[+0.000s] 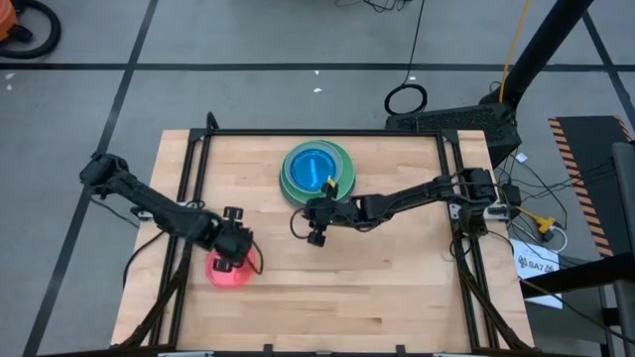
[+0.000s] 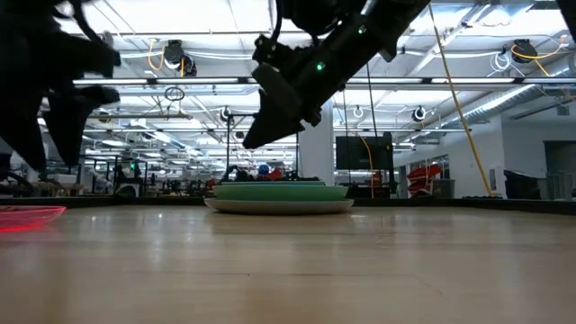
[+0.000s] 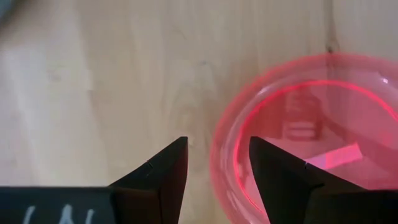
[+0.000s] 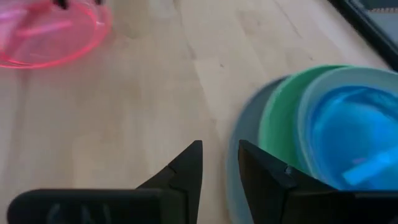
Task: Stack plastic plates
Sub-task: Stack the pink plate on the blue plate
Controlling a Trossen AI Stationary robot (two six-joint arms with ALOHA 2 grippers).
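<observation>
Table point(image 1: 397, 288): a stack point(image 1: 317, 172) of plates is sitting toward 12 o'clock from centre, near the far edge. From the bottom up it is showing grey point(image 4: 239, 155), green point(image 4: 280, 112), pale mint point(image 4: 311, 93) and blue point(image 4: 354, 137) (any teal plates on top cannot be told apart from the blue). In the low view the stack point(image 2: 279, 196) is reading as a low green-over-pale pile resting flat on the wood.

A pink plate point(image 1: 231, 268) is lying alone toward 8 o'clock, well apart from the stack; whether it is one plate or two nested cannot be told. It is showing as a thin red rim at the low view's edge point(image 2: 27, 214).

Left gripper point(image 1: 234, 250): hovering over the pink plate's far rim. In its wrist view the gripper point(image 3: 217, 168) is standing narrowly parted, one finger over bare wood, the other over the plate's rim point(image 3: 298, 143), which is passing under the gap. Nothing is being held (contact with the plate cannot be told).

Right gripper point(image 1: 316, 220): hanging just at 6 o'clock of the stack, clear of it and raised above the table in the low view point(image 2: 270, 117). In its wrist view the fingers point(image 4: 221, 171) are sitting narrowly apart beside the grey rim, empty, and the pink plate point(image 4: 50, 31) is showing far off.
</observation>
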